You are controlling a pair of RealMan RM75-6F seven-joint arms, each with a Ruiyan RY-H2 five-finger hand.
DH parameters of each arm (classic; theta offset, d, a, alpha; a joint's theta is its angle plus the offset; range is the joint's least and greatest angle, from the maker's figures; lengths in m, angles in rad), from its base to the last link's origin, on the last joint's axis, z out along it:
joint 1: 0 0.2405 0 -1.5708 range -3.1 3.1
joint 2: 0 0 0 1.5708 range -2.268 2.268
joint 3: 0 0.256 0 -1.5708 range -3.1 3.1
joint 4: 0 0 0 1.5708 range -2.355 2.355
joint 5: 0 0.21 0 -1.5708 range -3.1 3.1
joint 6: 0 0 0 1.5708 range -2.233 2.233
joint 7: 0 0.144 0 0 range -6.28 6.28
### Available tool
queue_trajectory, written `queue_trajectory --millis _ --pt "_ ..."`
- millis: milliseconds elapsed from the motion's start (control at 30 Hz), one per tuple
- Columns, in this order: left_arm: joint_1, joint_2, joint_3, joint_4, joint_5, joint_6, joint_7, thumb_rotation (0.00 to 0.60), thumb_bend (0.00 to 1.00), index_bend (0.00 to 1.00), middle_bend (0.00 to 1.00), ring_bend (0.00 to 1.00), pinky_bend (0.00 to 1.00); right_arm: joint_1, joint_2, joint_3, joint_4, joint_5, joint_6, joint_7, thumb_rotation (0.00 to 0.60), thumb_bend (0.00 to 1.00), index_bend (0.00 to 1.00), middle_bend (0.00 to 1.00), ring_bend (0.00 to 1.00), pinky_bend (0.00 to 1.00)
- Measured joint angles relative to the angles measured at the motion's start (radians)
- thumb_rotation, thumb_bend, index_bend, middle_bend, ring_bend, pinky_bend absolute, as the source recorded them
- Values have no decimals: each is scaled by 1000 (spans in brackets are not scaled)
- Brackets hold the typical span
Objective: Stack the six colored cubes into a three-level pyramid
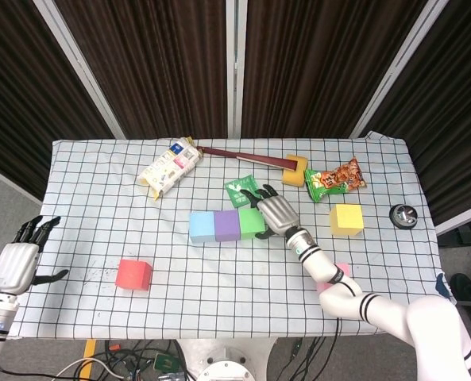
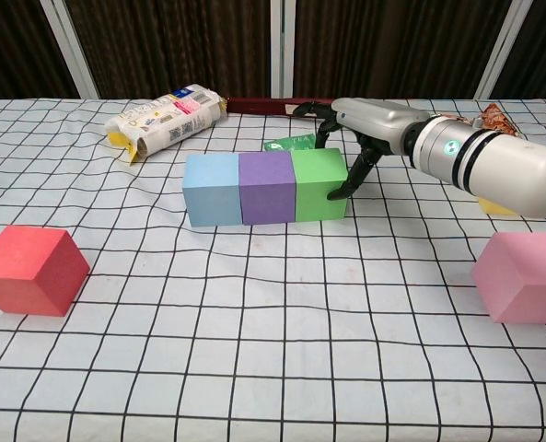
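Base row under assembly: blue cube (image 2: 212, 189), purple cube (image 2: 267, 187) and green cube (image 2: 319, 183) stand side by side, touching, mid-table. Right hand (image 2: 365, 124) holds the green cube, thumb on its front face and fingers behind it. Left hand (image 1: 18, 263) hangs open off the table's left edge. Judged next: fetch a second-level cube, red cube (image 2: 31, 269), pink cube (image 2: 524, 276) or yellow cube (image 1: 346, 219), and seat it squarely across a seam. The right arm hides most of the pink cube in the head view.

Robot lab/test cell: bench w/ grid cloth (image 1: 100, 238), dark curtains (image 1: 148, 63) behind, cables (image 1: 140, 357) on floor
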Motion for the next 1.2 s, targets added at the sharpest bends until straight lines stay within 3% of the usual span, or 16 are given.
queue_trajectory --millis 1200 --pt "-3 3 -1 4 -6 -22 -21 600 25 79 142 13 92 3 -10 -3 6 0 -10 30 600 158 0 545 122 0"
